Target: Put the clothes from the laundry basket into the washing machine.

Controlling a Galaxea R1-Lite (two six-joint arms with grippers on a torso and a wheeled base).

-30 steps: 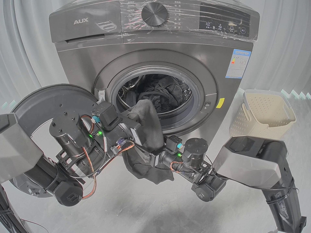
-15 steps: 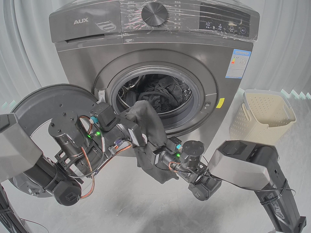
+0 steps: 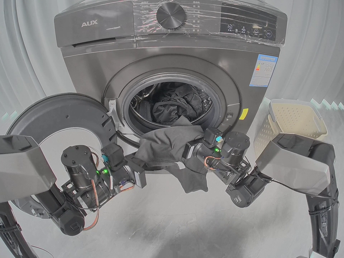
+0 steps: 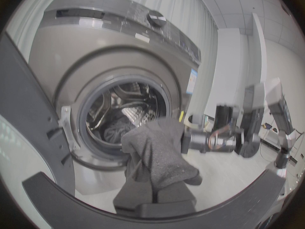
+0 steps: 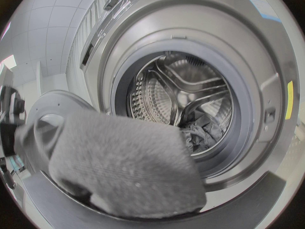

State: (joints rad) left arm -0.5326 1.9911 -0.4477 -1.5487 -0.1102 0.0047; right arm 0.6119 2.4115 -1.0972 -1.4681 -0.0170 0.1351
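1. The cloth (image 3: pixel 163 146) is stretched between my two grippers, just in front of the lower rim of the washer (image 3: pixel 172 58) opening and outside the drum (image 5: pixel 159 99). A tail of it hangs toward the floor below my right wrist
2. My left gripper (image 4: pixel 153 191) sits low, below and to the left of the opening, beside the open door (image 3: pixel 61 115). In the left wrist view its fingers (image 4: pixel 133 197) are pressed together with an edge of the cloth pinched between them, and the rest of the cloth rises from them toward the opening
3. My right gripper (image 3: pixel 190 150) is about level with the lower rim, at the cloth's right end. The cloth wraps over its tip, and it is clamped shut on the cloth
4. Dark clothes (image 3: pixel 175 103) lie inside the drum, behind the cloth
5. The basket (image 3: pixel 297 126) stands on the floor to the right of the washer, behind my right arm
6. Writing on the washer: a logo (image 3: pixel 89 23) at the upper left of the top panel, small print around the dial (image 3: pixel 171 15) and icons on the display (image 3: pixel 249 22), both under a plastic film. A blue-and-white label (image 3: pixel 264 70) sits on the upper right of the front, and a small yellow sticker (image 3: pixel 243 114) lies just right of the opening
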